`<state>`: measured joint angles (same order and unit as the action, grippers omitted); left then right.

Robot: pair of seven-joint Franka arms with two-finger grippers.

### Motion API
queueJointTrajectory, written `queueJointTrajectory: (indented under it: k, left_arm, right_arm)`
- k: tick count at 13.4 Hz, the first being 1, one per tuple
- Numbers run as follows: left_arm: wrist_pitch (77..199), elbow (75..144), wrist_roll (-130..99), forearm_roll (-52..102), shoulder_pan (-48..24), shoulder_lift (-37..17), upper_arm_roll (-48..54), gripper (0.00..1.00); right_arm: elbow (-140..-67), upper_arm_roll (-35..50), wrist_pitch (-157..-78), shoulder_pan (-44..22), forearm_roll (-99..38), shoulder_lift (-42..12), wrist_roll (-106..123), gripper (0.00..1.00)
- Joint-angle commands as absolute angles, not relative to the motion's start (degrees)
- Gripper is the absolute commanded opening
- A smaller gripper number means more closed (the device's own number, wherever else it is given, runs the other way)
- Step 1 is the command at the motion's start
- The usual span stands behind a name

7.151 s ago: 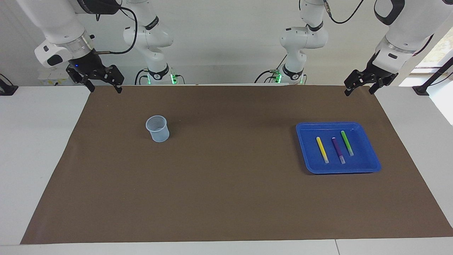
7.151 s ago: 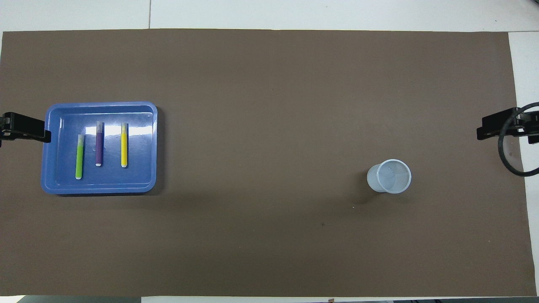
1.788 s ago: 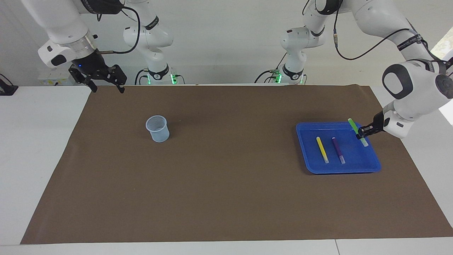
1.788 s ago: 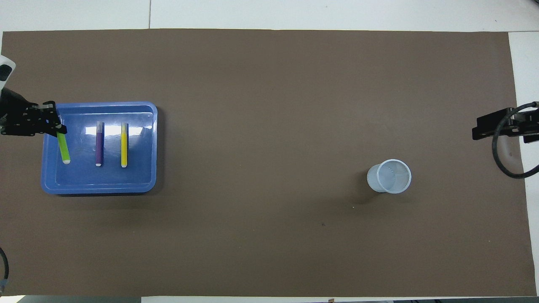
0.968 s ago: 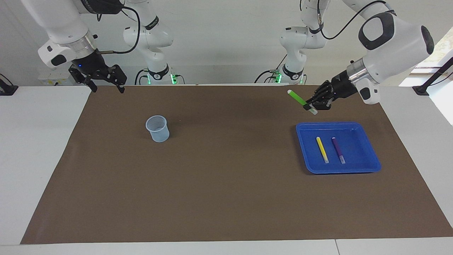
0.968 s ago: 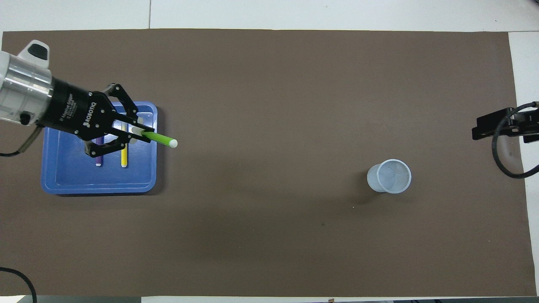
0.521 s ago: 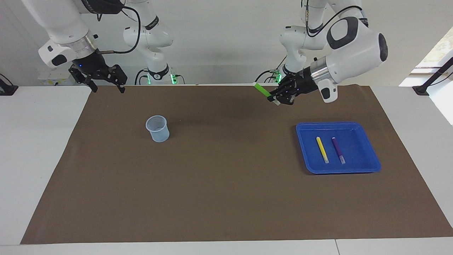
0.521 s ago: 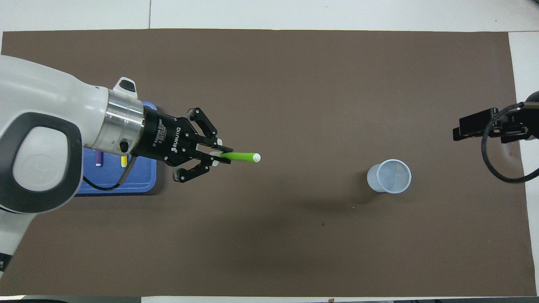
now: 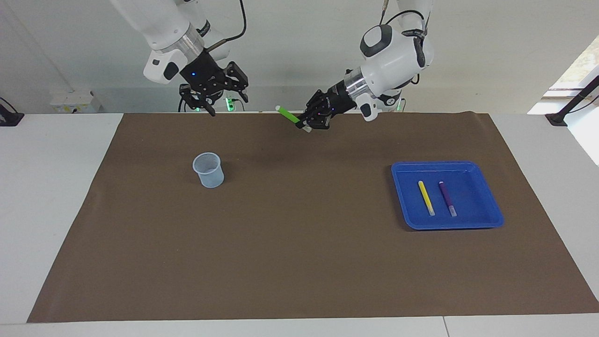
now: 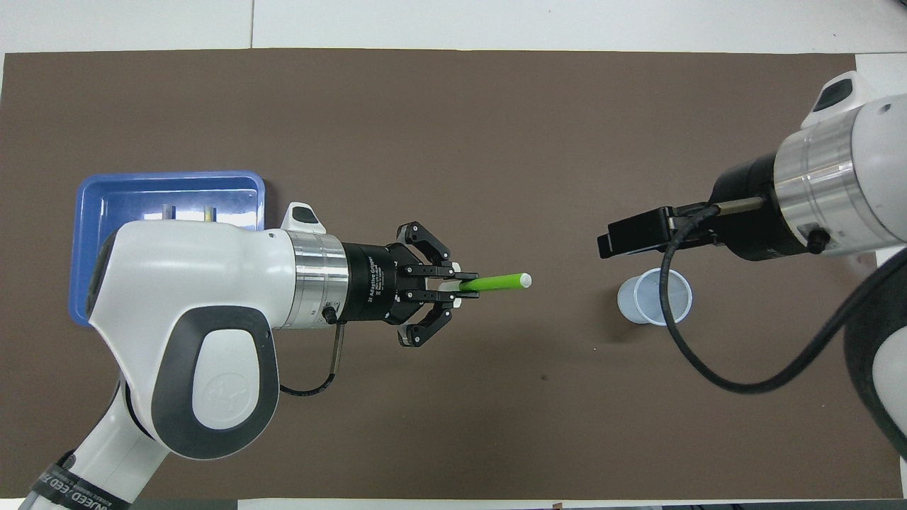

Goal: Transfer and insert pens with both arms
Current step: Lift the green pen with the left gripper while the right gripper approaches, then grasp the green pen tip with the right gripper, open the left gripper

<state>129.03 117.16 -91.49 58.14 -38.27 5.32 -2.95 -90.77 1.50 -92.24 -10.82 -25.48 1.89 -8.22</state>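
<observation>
You have a white counter [image 9: 56, 196] with a brown mat [image 9: 299, 262] covering most of its top, leaving white margins at both ends and along the edge farthest from the robots. A plain pale wall [image 9: 290, 51] rises above the counter's robot-side edge. Daylight enters through a window [image 9: 582, 65] at the left arm's end, where a black clamp [image 9: 557, 119] sits at the corner.

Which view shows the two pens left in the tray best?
Facing view: the yellow pen and purple pen lie fully visible in the blue tray. Overhead, the left arm covers all but their ends.
</observation>
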Motion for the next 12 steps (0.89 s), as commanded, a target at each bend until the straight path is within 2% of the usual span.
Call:
queueJointTrajectory:
  k: [1, 4, 9, 10, 12]
  left_arm:
    - [136.9, 121.89, -92.11, 62.65, -41.21, 8.26, -3.08, 0.0]
    - [143.69, 125.15, -91.93, 63.98, -44.65, 9.4, -2.99, 0.0]
    - [143.88, 125.24, -91.93, 65.48, -44.65, 9.49, -2.9, 0.0]
    - [143.79, 125.24, -92.02, 65.74, -44.65, 9.49, -2.99, 0.0]
    - [143.7, 125.24, -92.02, 66.35, -44.56, 9.49, -2.99, 0.0]
  right_arm:
    - [-97.89, 1.14, -98.42, -9.41, -32.76, 5.35, -12.21, 1.0]
    - [-100.1, 1.23, -99.92, -10.8, -34.8, 6.5, -13.44, 1.0]
    - [-109.75, 1.23, -112.83, -20.64, -36.3, 10.71, -18.99, 1.0]
    - [-110.91, 1.23, -113.2, -21.61, -36.12, 11.24, -18.46, 1.0]
    - [-111.79, 1.23, -112.68, -21.88, -35.51, 11.86, -18.37, 0.88]
